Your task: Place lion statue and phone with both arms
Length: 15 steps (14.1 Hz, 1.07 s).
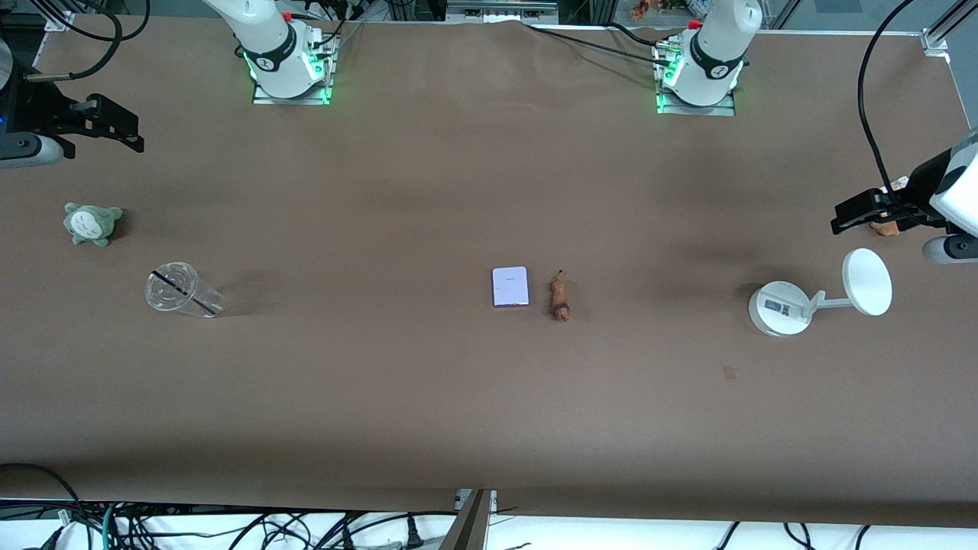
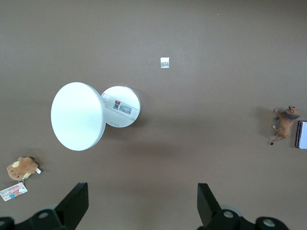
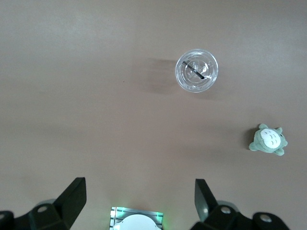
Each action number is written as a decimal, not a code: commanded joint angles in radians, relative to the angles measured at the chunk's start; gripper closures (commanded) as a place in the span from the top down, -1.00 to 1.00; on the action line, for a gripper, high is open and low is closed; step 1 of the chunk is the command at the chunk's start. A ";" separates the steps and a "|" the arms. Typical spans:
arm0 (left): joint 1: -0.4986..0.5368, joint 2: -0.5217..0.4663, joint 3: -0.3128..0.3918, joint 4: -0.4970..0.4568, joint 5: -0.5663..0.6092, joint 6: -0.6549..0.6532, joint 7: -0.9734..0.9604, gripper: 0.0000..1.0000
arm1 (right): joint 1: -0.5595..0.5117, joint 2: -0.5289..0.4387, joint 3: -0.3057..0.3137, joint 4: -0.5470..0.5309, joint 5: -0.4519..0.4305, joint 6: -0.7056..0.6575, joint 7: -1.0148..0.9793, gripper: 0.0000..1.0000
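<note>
Mid-table: phone (image 1: 510, 286) lying flat, lion (image 1: 560, 299) just beside it toward the left arm's end, apart. Stand (image 1: 779, 308) farther that way; cup (image 1: 177, 289) and grey-green plush (image 1: 92, 223) toward the right arm's end. Left gripper (image 1: 850, 216) up above the stand, fingers apart, empty. Right gripper (image 1: 122, 128) above the plush, fingers apart, empty.

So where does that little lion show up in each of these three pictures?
Front view: the lion lies mid-table, beside the phone, on the side toward the left arm's end.
Left wrist view: the lion sits at the picture's edge, the phone half cut off beside it.
Right wrist view: not in it.
Shared landmark: the white stand, in the front and left wrist views.
</note>
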 commanded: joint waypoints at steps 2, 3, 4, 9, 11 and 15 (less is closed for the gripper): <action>-0.021 0.026 0.001 0.032 0.005 -0.009 0.012 1.00 | 0.000 0.015 0.004 0.030 -0.005 -0.016 -0.014 1.00; -0.022 0.027 -0.004 0.030 0.003 -0.008 0.012 1.00 | 0.001 0.015 0.004 0.029 -0.005 -0.016 -0.014 1.00; -0.031 0.036 -0.010 0.030 0.006 -0.006 0.013 1.00 | 0.000 0.015 0.004 0.029 -0.005 -0.016 -0.014 1.00; -0.163 0.102 -0.013 0.030 0.002 0.006 -0.110 1.00 | 0.001 0.027 0.005 0.032 -0.003 -0.011 -0.013 1.00; -0.228 0.157 -0.012 0.030 -0.036 0.040 -0.201 1.00 | 0.013 0.067 0.005 0.043 -0.003 -0.016 -0.014 1.00; -0.326 0.249 -0.013 0.027 -0.058 0.218 -0.359 1.00 | 0.075 0.093 0.005 0.044 0.000 -0.007 -0.004 1.00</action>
